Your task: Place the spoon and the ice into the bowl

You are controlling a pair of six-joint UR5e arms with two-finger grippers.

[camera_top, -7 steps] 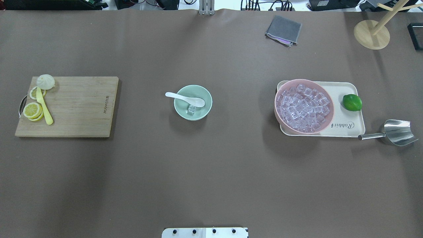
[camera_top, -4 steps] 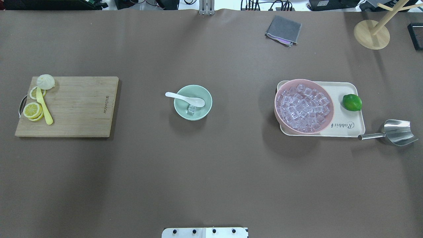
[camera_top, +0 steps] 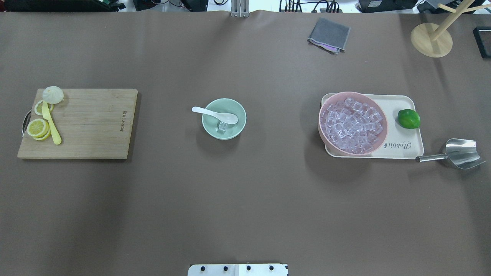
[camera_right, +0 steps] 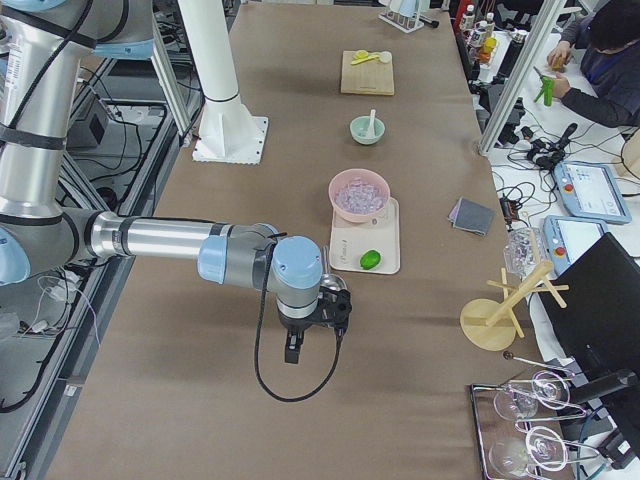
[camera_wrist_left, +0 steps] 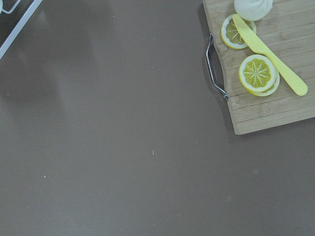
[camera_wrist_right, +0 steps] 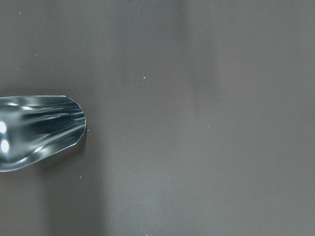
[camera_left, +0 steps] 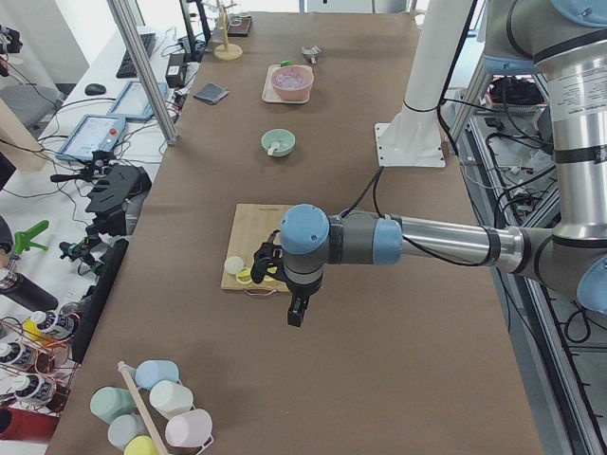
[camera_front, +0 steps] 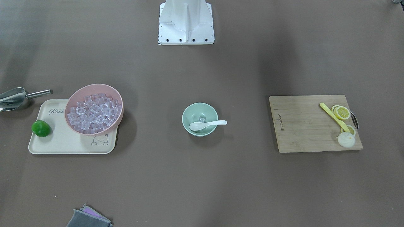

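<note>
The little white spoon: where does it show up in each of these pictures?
Exterior front-facing: centre, the spoon lies in the mint-green bowl, handle over the rim to the picture's right.
Overhead exterior: spoon just left of centre, handle pointing left.
Exterior left: spoon far up the table, tiny.
Exterior right: spoon far up the table.
Left wrist-mounted: not in it.
Right wrist-mounted: not in it.
Shared landmark: the mint-green bowl.

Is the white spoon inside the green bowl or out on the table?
The spoon is in: its scoop rests inside the mint-green bowl beside an ice cube, handle jutting over the rim.
</note>
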